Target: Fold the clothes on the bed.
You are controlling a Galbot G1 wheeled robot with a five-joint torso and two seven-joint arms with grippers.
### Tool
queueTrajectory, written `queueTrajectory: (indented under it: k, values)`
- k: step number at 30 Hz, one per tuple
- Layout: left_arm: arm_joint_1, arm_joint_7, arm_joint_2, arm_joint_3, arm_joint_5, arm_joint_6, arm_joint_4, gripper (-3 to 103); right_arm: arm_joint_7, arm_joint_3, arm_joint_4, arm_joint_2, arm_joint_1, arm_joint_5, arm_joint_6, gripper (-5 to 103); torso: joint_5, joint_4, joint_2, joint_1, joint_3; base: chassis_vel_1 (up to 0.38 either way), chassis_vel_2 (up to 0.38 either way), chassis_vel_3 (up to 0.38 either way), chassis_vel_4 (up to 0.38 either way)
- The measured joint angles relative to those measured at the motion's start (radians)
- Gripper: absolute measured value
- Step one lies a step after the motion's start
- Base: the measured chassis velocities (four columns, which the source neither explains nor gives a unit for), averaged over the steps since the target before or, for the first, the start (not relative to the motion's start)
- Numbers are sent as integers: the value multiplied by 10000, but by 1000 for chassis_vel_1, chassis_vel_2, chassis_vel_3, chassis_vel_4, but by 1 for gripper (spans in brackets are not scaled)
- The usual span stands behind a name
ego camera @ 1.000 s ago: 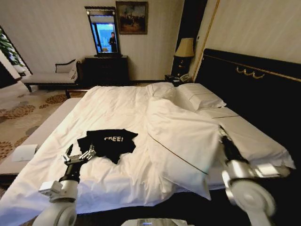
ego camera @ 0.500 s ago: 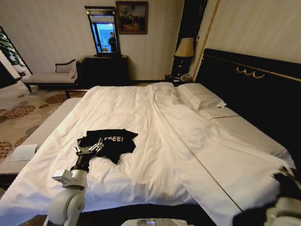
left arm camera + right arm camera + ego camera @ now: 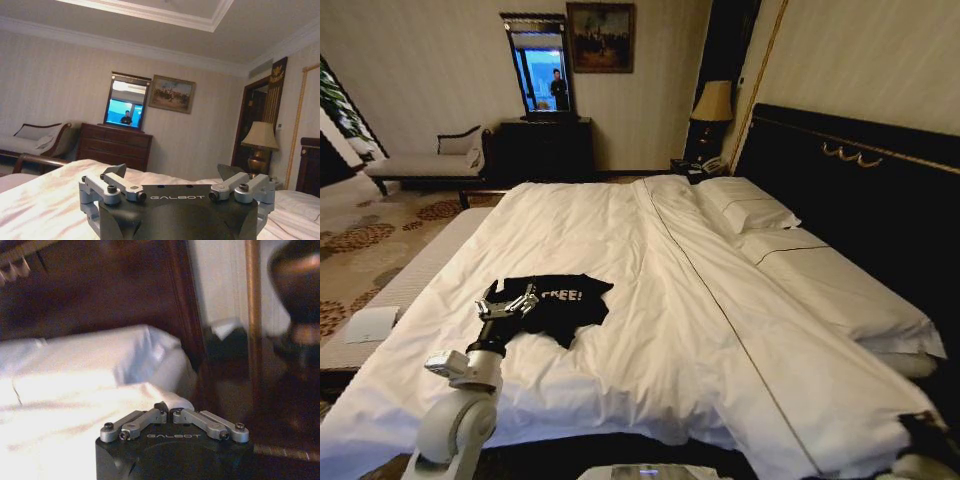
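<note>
Since a second ago we see the duvet (image 3: 750,330) go from a bunched heap held up on the right side of the bed (image 3: 620,215) to lying flat and smooth across it, and our right arm has dropped away to the lower right corner of the head view, beyond the bed's near edge. Our left claw (image 3: 507,303) has moved forward from the bare sheet in front of the T-shirt (image 3: 555,300) to sit over the shirt's near left edge; whether it touches the fabric we cannot tell. Its fingers (image 3: 114,176) stand spread wide apart, released and holding nothing, as the left wrist view shows, with the dresser (image 3: 114,146), mirror (image 3: 126,101) and lamp (image 3: 260,145) across the room behind them. Our right claw (image 3: 167,410) has its fingertips drawn together, clenched with the duvet's corner between them, low beside the bed's white edge and the dark wood of the headboard (image 3: 100,290). The black shirt lies crumpled on the left half of the bed, toward the near end, with the white lettering facing up and its sleeves and hem rumpled outward. It rests on the white sheet, well apart from the pillows (image 3: 745,210) stacked at the headboard on the right.
</note>
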Motion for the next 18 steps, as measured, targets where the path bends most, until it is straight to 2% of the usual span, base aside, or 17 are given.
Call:
queueTrajectory:
  k: [7, 10, 14, 15, 16, 18]
  values:
    - [-51, -135, 165, -53, -155, -64, 212, 100, 13, -749, -1538, -187, 294, -251, -292, 1, 0, 1, -1, 0, 0, 0, 0, 0, 0]
    - [-102, -146, 170, 8, -154, -80, 274, 100, 254, -844, -2047, -243, 531, -513, -325, 1, 1, 3, -1, 0, 0, 0, 0, 0, 0]
    - [-118, -165, 144, 92, -125, -132, 362, 100, 1018, -726, -2775, -308, 814, -1256, -360, 1, 3, 10, -2, 1, 1, 0, 0, 0, 0]
    - [-114, -198, 149, 92, -123, -144, 403, 100, 1294, -633, -2833, -280, 807, -1504, -373, 5, 2, 0, -2, 1, 2, 0, 0, 0, 0]
    - [-114, -198, 149, 92, -123, -144, 403, 100, 1294, -633, -2833, -280, 807, -1504, -373, 5, 2, 0, -2, 1, 2, 0, 0, 0, 0]
    - [-112, -247, 192, 65, -122, -156, 511, 100, 1775, -482, -2528, -117, 640, -2038, -420, 16, 3, -10, -1, 0, 1, 0, 0, 0, 0]
